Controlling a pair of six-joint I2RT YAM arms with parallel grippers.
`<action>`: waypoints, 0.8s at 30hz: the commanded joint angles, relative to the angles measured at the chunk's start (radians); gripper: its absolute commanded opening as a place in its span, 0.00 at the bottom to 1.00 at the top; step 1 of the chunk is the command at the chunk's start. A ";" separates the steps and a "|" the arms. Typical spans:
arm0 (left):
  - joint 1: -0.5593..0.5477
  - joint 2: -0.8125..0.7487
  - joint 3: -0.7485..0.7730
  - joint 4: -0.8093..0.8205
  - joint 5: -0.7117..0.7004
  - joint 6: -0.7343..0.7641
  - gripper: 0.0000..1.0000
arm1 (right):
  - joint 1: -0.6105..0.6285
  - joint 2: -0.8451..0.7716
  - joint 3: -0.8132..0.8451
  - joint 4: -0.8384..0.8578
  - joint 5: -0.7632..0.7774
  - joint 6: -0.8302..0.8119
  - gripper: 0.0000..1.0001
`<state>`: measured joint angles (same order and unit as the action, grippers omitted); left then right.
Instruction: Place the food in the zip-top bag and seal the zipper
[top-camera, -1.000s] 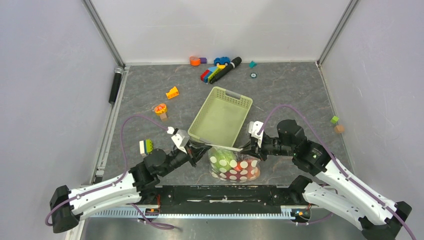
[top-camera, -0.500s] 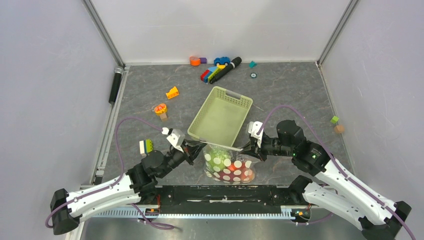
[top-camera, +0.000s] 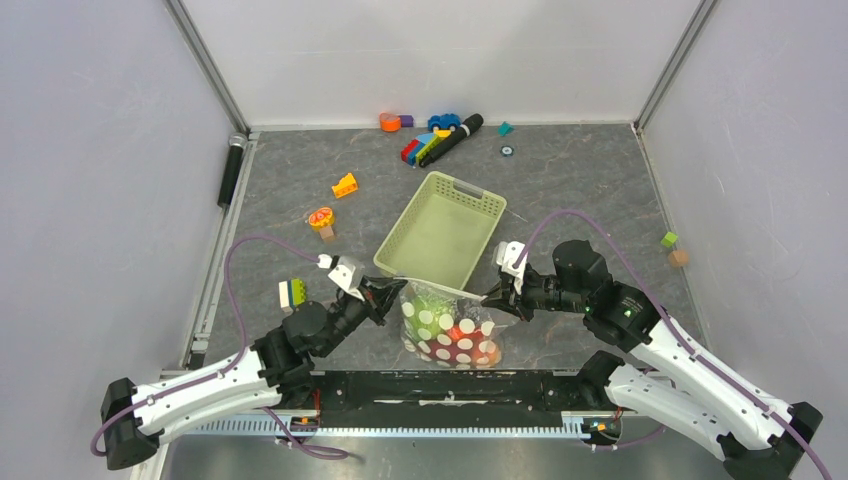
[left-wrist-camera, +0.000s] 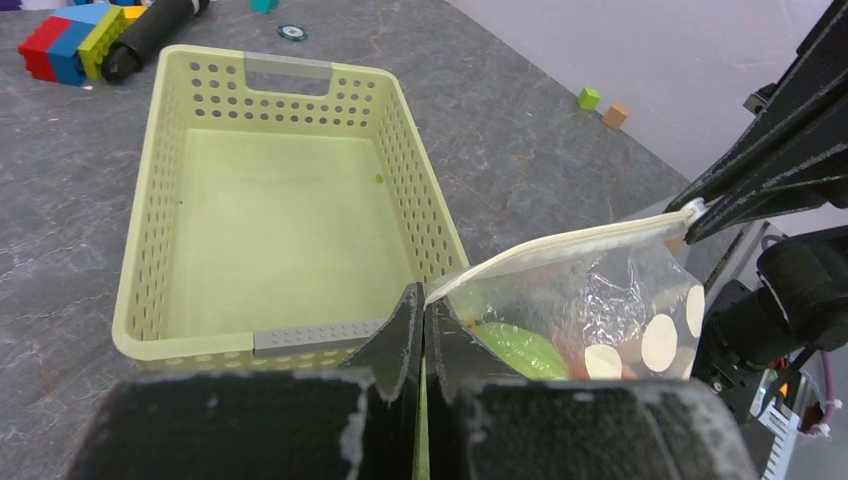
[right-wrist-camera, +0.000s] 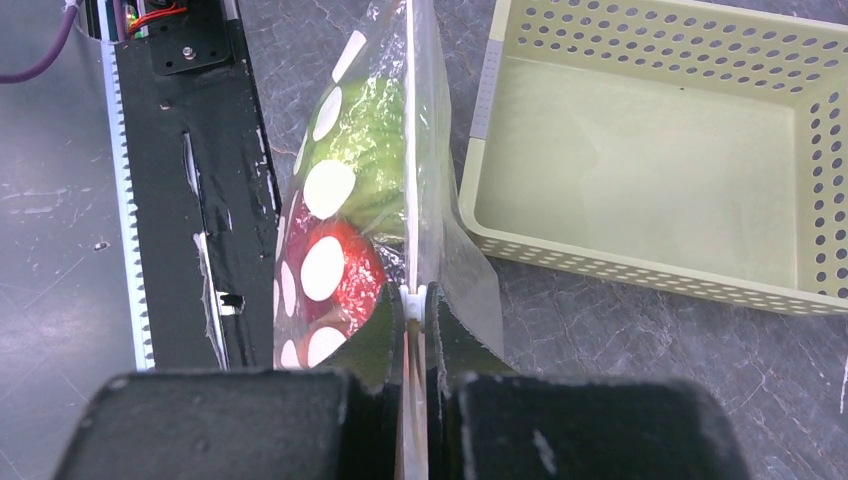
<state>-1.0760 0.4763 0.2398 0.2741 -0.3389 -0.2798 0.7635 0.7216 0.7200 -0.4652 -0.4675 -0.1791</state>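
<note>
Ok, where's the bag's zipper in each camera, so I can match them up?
Top external: the zipper is a pale strip stretched across low centre, just on the near side of the basket.
Left wrist: it rises from bottom centre toward the right, beside the basket.
Right wrist: a thin vertical line at centre, left of the basket.
Shared landmark: the pale green basket.

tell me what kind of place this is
Probably a robot test booth in a lab: a grey table boxed in by plain pale panels, two robot arms bolted to its near edge, and toy blocks as props.
</note>
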 joint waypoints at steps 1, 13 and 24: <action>0.008 -0.024 0.013 0.019 -0.182 -0.027 0.02 | -0.006 -0.012 -0.003 -0.066 0.032 0.011 0.00; 0.008 -0.043 0.011 0.007 -0.281 -0.042 0.02 | -0.006 -0.018 0.009 -0.082 0.058 0.010 0.00; 0.008 -0.037 0.010 -0.008 -0.375 -0.074 0.02 | -0.005 -0.019 0.027 -0.122 0.145 0.039 0.00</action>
<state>-1.0798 0.4450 0.2398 0.2321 -0.5526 -0.3256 0.7635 0.7162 0.7200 -0.4965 -0.3794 -0.1608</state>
